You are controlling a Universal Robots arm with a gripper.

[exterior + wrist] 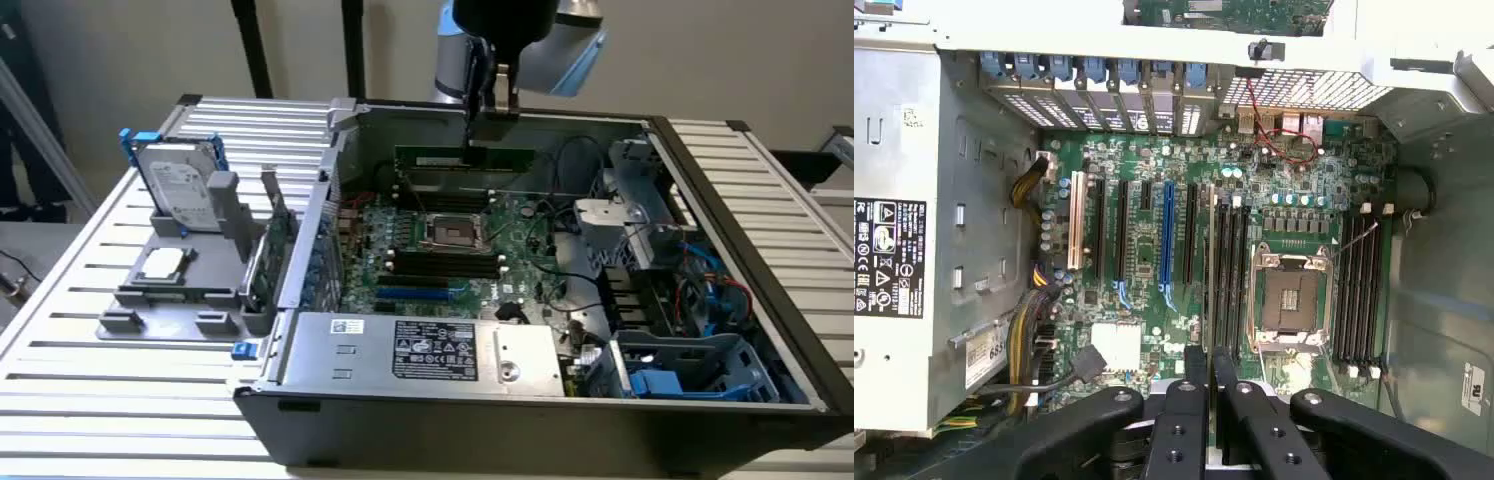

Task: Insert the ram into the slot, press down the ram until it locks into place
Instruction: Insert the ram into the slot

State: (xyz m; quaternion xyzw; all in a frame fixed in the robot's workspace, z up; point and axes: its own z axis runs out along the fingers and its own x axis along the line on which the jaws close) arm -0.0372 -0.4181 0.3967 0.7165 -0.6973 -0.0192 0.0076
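My gripper (483, 128) hangs over the far part of the open computer case, shut on the ram (465, 157), a thin green stick held level above the motherboard. In the wrist view the fingers (1195, 385) pinch the ram (1210, 260), seen edge-on as a thin line. It runs parallel to a group of black memory slots (1232, 270) beside the CPU socket (1290, 298) and sits just off their near edge. A second group of slots (1357, 290) lies on the socket's other side. The ram is clear of the board, not seated in any slot.
The case walls (694, 160) surround the board. A grey power supply (427, 350) sits at the front and a blue drive cage (694, 370) at the exterior view's right. Outside the case, a grey fixture (174, 290) holds a hard drive (187, 190) and an upright green card (276, 240). Long expansion sockets, one of them blue (1167, 240), lie beside the slots.
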